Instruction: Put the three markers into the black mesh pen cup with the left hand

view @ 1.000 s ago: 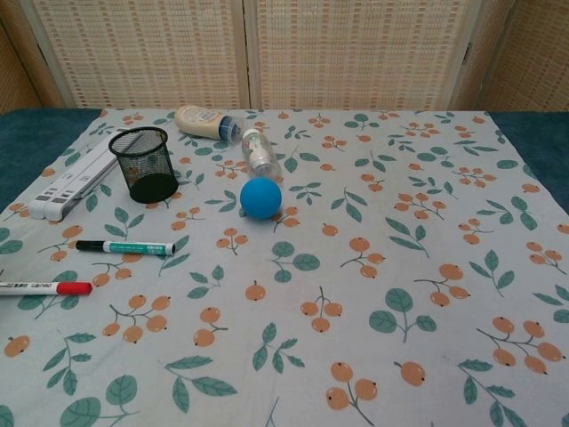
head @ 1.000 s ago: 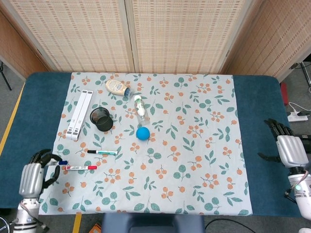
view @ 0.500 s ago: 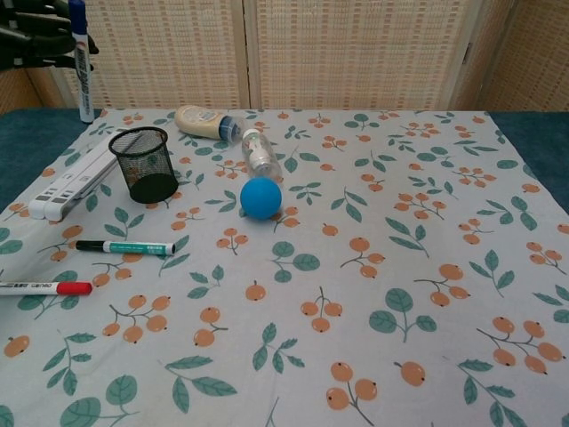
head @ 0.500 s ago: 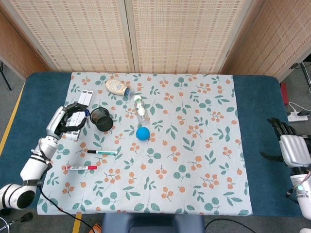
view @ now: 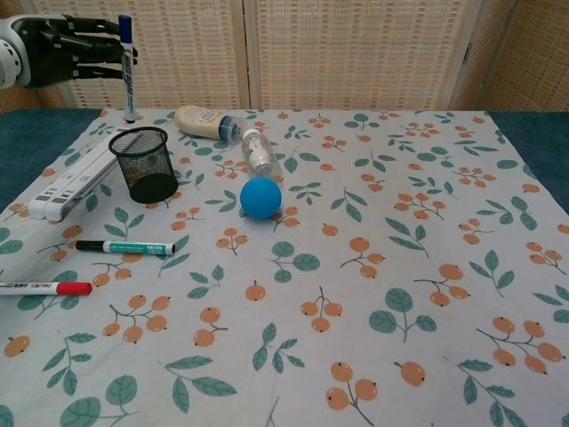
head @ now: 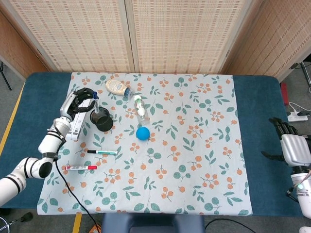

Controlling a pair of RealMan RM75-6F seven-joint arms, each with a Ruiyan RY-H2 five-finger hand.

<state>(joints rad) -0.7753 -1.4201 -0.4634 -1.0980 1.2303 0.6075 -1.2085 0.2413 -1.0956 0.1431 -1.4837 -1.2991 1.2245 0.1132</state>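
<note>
My left hand [head: 80, 99] [view: 67, 52] holds a blue-capped marker [view: 127, 67] [head: 95, 103] upright, its tip hanging just above the black mesh pen cup [view: 144, 164] [head: 102, 119], slightly to the cup's left. A black-capped marker [view: 124, 247] [head: 102, 152] lies on the cloth in front of the cup. A red-capped marker [view: 44, 288] [head: 81, 168] lies nearer the front left. My right hand [head: 292, 145] rests far off at the table's right edge, fingers spread, holding nothing.
A white folded stand [view: 69, 183] lies left of the cup. A mayonnaise bottle [view: 204, 122], a clear bottle [view: 260, 153] and a blue ball [view: 260, 197] lie right of the cup. The flowered cloth [view: 373, 267] covers the blue table.
My left hand lifted the blue marker from the front left, carried it back and rightward, and now holds it above the cup. The right hand stayed put.
</note>
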